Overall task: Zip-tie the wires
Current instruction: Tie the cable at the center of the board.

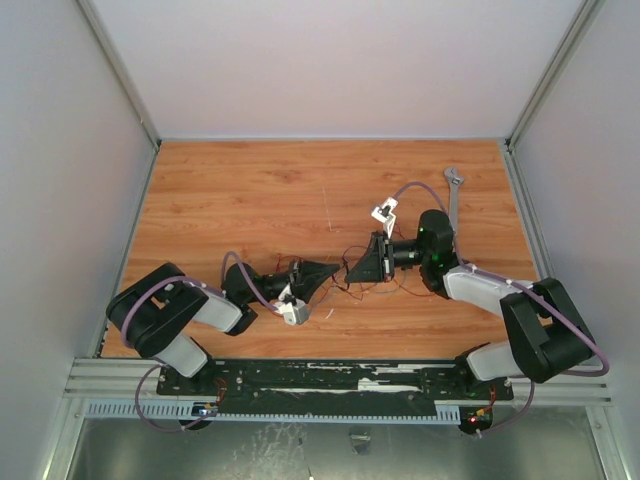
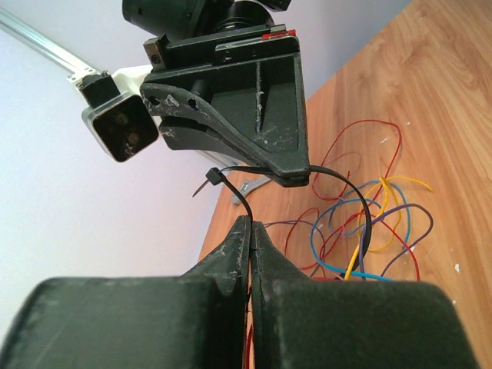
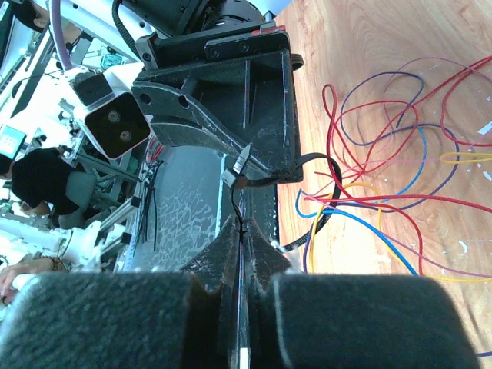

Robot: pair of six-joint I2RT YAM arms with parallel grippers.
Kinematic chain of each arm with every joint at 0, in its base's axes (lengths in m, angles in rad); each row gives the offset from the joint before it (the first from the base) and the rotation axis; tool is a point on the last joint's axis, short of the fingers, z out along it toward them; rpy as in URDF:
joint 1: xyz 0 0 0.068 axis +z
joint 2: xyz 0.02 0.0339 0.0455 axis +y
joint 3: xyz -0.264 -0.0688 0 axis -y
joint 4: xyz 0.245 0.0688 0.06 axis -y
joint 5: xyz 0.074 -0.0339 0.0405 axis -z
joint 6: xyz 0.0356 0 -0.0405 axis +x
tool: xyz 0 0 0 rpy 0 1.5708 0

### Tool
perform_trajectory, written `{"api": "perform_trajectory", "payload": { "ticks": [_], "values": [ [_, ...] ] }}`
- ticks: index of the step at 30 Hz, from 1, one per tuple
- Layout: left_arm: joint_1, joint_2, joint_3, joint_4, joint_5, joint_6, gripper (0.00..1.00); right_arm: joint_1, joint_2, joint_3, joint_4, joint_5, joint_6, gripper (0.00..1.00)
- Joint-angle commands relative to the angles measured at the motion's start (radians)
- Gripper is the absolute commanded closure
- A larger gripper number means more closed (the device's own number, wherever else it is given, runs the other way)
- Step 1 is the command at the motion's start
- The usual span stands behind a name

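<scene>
Shut tight at the bottom of its own wrist view, the left pincer (image 2: 250, 227) nips the thin black zip tie (image 2: 366, 219) between its two dark fingers, with no gap showing between the jaws. Just beyond it, tip to tip, the right pincer (image 2: 294, 175) is likewise closed on the same strip. The tie's small square head sticks out in the air between the two tips, and the rest of the strip bends away in a curved loop off to one side. Behind and below that loop the wires (image 2: 392, 192) lie in a loose tangle of red, blue, yellow and purplish strands on the wooden surface (image 1: 250, 190); whether any strand runs through the loop cannot be told. From above, both arms reach in from the near edge and meet near the middle of the surface over the tangle. Farther back, by the right far corner, a silver wrench (image 1: 455, 195) lies well apart from the wires.
</scene>
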Motion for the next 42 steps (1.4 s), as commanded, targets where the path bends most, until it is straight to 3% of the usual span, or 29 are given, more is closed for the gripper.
{"api": "perform_trajectory", "payload": {
  "ticks": [1, 14, 42],
  "values": [
    [-0.017, 0.016, -0.017, 0.320, 0.021, 0.023, 1.00, -0.010, -0.016, 0.039, -0.027, 0.028, -0.010, 1.00],
    [-0.018, 0.033, -0.037, 0.320, 0.013, 0.048, 1.00, -0.014, 0.003, 0.115, -0.237, 0.052, -0.106, 1.00],
    [-0.044, 0.053, -0.032, 0.321, 0.015, 0.048, 1.00, -0.017, 0.080, 0.237, -0.487, 0.152, -0.284, 1.00]
  ]
}}
